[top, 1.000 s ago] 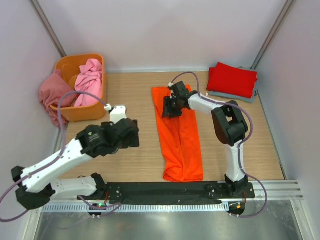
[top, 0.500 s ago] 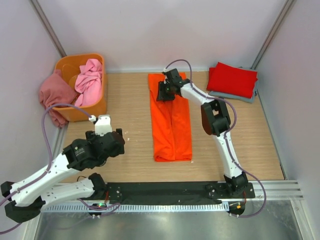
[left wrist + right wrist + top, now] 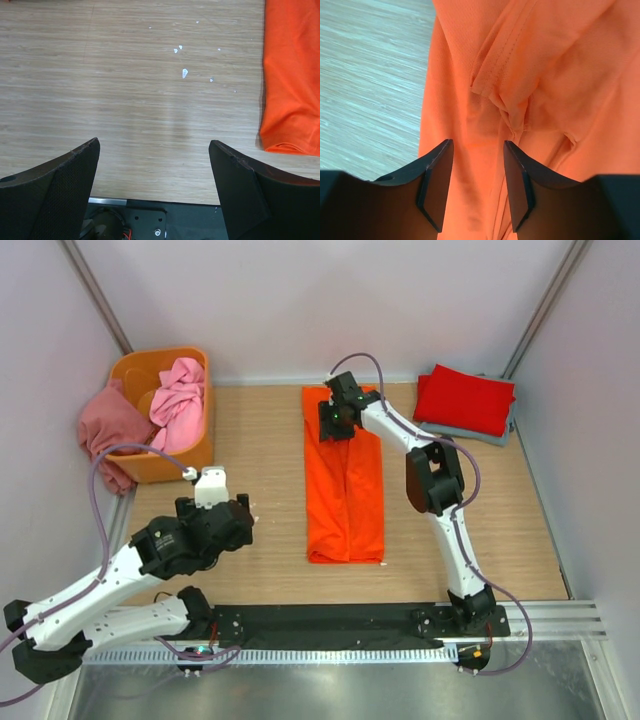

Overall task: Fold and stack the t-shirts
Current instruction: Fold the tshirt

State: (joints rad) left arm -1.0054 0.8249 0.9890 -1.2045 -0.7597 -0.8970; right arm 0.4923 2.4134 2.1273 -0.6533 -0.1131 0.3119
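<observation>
- Folding the bright orange t-shirt (image 3: 345,490): it lies mid-table as a long narrow strip, doubled lengthwise. The likely next step is halving it end to end.
- Right gripper (image 3: 476,145) sits at the strip's far end, jaws half apart over a bunched seam. No cloth is pinched.
- Left gripper (image 3: 154,142) is spread wide and empty, hovering over the bare table (image 3: 125,100) just left of the shirt's near end.
- To do it well: catch all layers at the far edge, lift low, lay the edges flush.
- Cloth is a thin matte knit with stitched hem ridges and soft wrinkles. The tabletop is pale wood grain.
- Red t-shirt (image 3: 465,398) lies folded flat on the grey-blue t-shirt (image 3: 503,436) at the far right. The light pink t-shirt (image 3: 178,390) and dusty rose t-shirt (image 3: 105,430) are crumpled at the rigid orange tub (image 3: 165,468).
</observation>
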